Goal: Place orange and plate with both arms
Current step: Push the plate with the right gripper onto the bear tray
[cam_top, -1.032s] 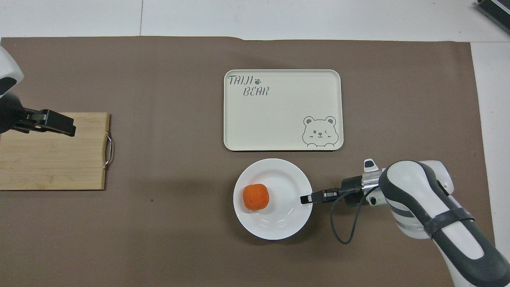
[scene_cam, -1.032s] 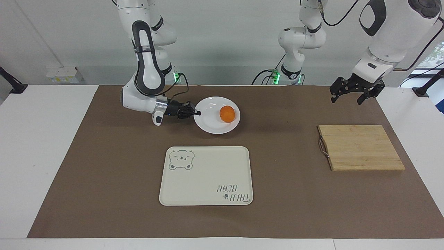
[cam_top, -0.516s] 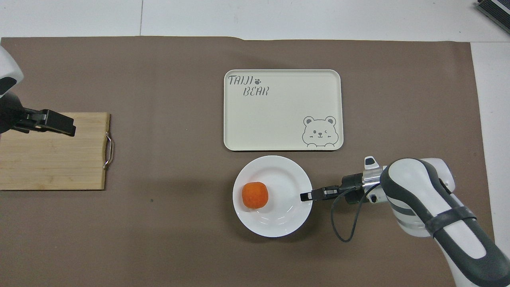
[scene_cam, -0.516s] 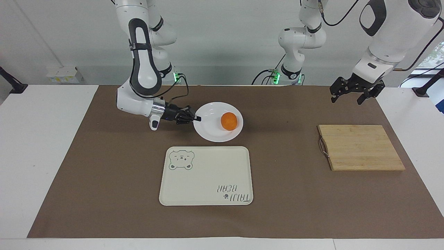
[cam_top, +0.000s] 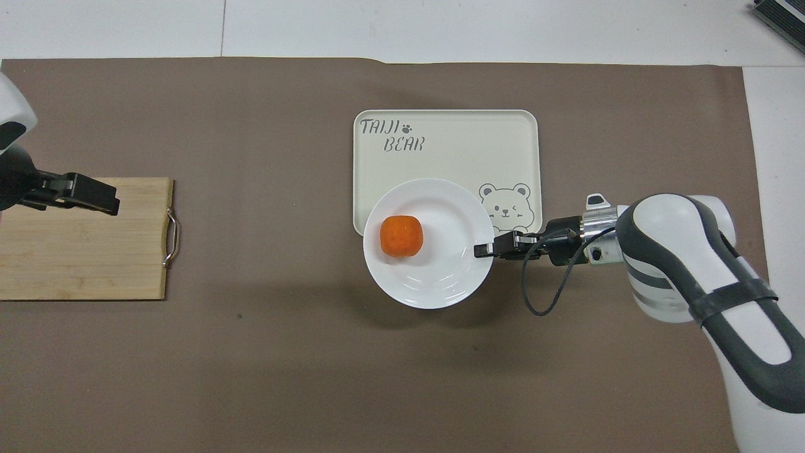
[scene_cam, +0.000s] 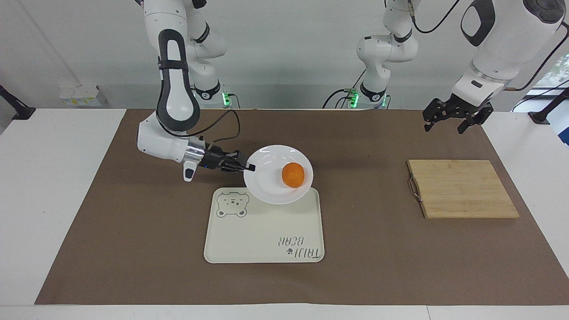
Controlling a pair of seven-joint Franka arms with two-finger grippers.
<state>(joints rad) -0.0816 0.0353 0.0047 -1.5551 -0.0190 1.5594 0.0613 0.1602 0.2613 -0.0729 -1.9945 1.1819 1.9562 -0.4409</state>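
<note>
Cream tray [scene_cam: 262, 235], lettering "TAIJI BEAR"

The right arm drops from its base in a tall arc, elbow high, forearm folded down and its wrist turned level, so the right gripper [scene_cam: 250, 168] lies almost horizontal, pointing toward the left arm's end of the table. Its fingertips are pinched together on the rim of the plate [scene_cam: 271, 189], which hangs out from the tips, raised and slightly tilted. A black cable loops from the wrist just back of the pincer. The left arm waits, its forearm slanting down to a bent wrist, the left gripper [scene_cam: 446, 125] aimed downward in the air, its two fingers spread wide apart with nothing between them.
</note>
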